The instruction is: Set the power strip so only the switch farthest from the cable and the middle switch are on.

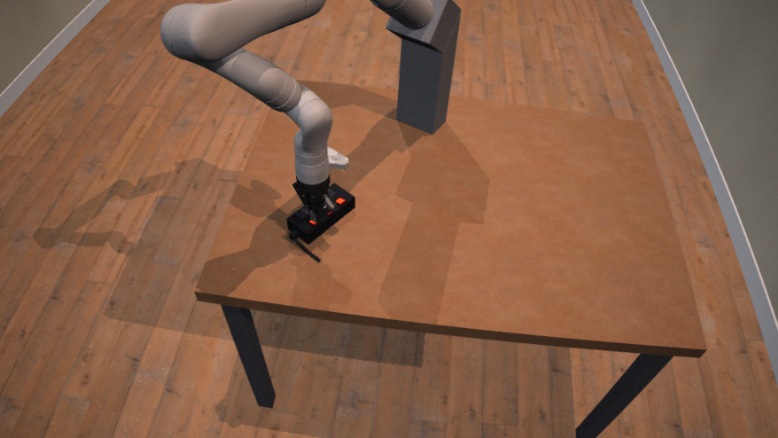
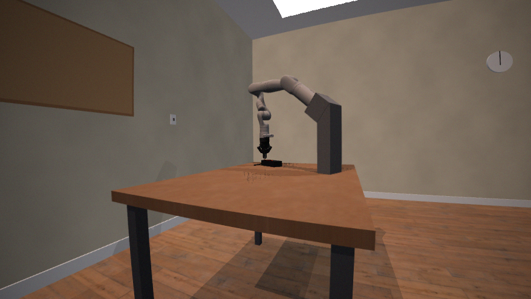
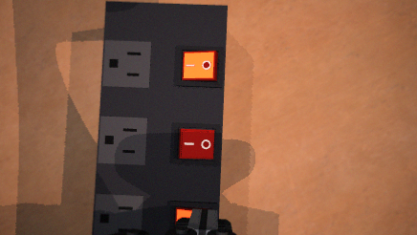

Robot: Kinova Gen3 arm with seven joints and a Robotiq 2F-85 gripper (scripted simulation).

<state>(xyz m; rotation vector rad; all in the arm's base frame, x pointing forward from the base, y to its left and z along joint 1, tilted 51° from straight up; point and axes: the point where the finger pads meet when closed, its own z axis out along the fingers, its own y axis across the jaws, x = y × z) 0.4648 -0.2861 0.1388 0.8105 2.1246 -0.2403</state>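
Note:
The black power strip [image 1: 332, 223] [image 2: 273, 163] [image 3: 162, 102] lies flat, right way up, with its switches on top. The cable [image 1: 308, 252] leaves its near-left end in the top view. The switch farthest from the cable [image 1: 340, 200] [image 3: 199, 65] is lit orange, so on. The middle switch [image 3: 196, 143] is dark red, so off. The switch nearest the cable [image 1: 312, 222] [image 3: 183, 214] is lit orange and partly hidden by the fingers. My gripper [image 1: 315, 218] [image 2: 264, 157] [image 3: 204, 221] is shut and empty, pointing down at that nearest switch. I cannot tell whether its tips touch it.
Outlets [image 3: 122, 139] run along the strip beside the switches. The strip is near the left edge of the wooden table [image 1: 543, 234] [image 2: 259, 197] in the top view. The grey robot pedestal [image 1: 424, 82] [image 2: 329, 141] stands at the table's back in the top view.

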